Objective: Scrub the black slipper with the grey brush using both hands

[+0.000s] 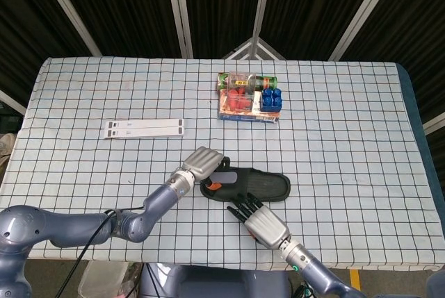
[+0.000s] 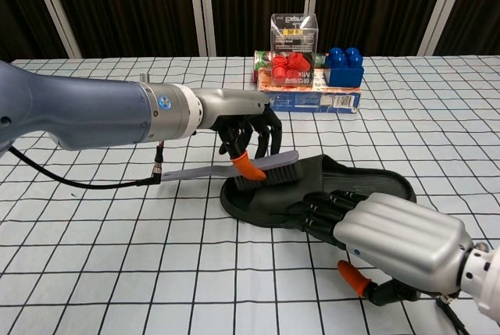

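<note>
Tabletop: left robot hand [image 2: 248, 133] presses brush [image 2: 266, 165] onto slipper [image 2: 344, 183].

Head view high, looking down, chest view low, near, both sharing slipper [image 1: 254, 187]

White strip [image 1: 145, 128]; far side — blue blocks [image 1: 271, 98], maybe can [image 1: 247, 79].

A table under a white cloth with a black grid [image 1: 348, 138] carries a black rubber slipper [image 1: 261, 187]; a white paper strip [image 1: 144, 128]; a flat printed box [image 1: 249, 112].
</note>
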Tool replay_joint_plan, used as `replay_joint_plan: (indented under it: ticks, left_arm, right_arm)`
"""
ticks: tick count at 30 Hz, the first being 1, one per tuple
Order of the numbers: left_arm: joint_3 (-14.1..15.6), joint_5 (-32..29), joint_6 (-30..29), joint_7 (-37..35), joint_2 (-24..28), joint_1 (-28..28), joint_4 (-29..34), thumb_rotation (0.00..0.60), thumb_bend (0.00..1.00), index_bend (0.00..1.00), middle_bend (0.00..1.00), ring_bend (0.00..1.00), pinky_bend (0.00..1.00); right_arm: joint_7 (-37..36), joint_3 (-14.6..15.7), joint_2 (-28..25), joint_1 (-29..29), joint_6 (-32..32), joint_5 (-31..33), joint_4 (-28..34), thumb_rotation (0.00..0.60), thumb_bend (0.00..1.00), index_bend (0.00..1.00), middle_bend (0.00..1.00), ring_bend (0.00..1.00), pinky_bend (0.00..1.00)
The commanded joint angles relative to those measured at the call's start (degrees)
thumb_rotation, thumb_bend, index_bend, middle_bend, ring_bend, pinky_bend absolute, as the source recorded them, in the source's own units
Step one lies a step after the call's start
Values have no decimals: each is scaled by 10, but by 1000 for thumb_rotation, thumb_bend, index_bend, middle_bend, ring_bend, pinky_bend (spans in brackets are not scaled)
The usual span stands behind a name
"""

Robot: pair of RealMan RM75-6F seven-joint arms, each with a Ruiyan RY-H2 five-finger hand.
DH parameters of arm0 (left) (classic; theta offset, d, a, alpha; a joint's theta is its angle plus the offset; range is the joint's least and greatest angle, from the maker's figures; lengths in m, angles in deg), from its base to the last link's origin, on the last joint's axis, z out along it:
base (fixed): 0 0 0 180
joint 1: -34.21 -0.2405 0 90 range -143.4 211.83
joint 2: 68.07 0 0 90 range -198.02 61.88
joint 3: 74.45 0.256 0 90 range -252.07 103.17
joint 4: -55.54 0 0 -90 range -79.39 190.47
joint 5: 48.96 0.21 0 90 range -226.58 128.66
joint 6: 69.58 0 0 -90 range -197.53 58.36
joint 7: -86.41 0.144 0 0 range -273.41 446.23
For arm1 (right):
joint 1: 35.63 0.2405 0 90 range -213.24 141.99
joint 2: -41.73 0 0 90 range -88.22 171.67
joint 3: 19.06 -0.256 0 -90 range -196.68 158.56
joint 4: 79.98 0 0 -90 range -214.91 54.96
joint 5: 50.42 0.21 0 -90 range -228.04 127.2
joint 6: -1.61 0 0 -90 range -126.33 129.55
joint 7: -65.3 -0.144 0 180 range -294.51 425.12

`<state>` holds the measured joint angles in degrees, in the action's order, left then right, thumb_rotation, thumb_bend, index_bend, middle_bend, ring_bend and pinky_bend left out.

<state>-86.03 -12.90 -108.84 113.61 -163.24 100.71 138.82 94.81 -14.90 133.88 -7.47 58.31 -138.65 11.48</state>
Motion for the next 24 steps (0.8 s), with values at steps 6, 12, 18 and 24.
replay_joint_plan:
  ticks: [6,12,18,24]
  left_arm:
    - [21,-65,-23,40,11,38,21,600,687,616,719,609,629]
    - [1,-52,-34,16,-15,43,1,600,688,630,731,621,639]
    - [-16,-26,-40,-12,-42,44,-25,600,692,636,739,627,644]
    - [-32,-26,-26,-31,-66,55,-53,600,695,640,745,631,650]
  right_arm:
    - [-1,2,-1,0,1,0,1,600,750,0,52,5,75]
    - [-1,5,-2,0,0,0,-1,600,750,0,52,5,75]
    - [-6,3,-4,1,0,2,-2,600,750,0,52,5,75]
    - [-9,4,-6,2,0,2,-4,600,750,0,52,5,74]
